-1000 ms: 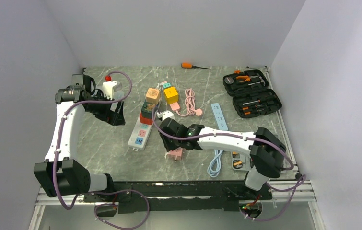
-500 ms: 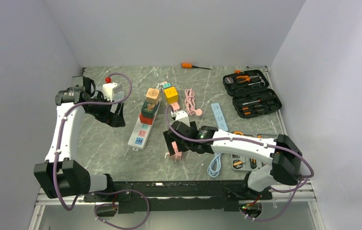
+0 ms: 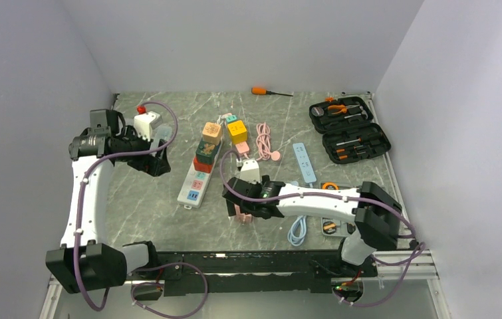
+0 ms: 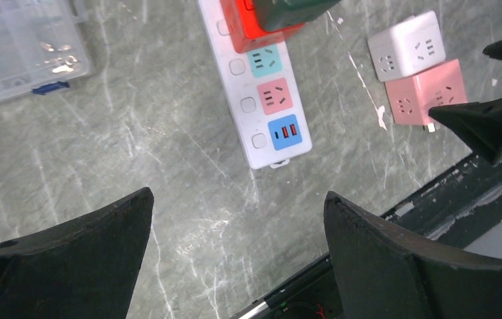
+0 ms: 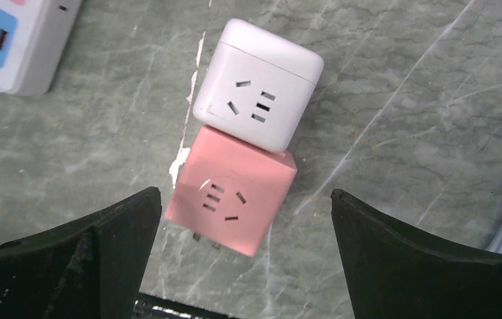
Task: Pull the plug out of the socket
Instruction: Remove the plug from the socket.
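We count three blocky plugs [image 3: 203, 151] seated in the white power strip [image 3: 193, 189] on the counter [image 3: 141, 199], all toward its 12 o'clock end. In the left wrist view the top edge cuts off the red and green ones. Two cube sockets touch, the white cube [image 5: 258, 83] at 1 o'clock of the pink cube [image 5: 235, 179], which shows metal prongs at 6 o'clock. From above, the right arm [image 3: 314, 196] hides most of the pink one. The right pincer [image 5: 243, 196] is spread wide, the pink cube between its fingers. The left pincer [image 4: 238, 198] is spread too, gripping nothing.
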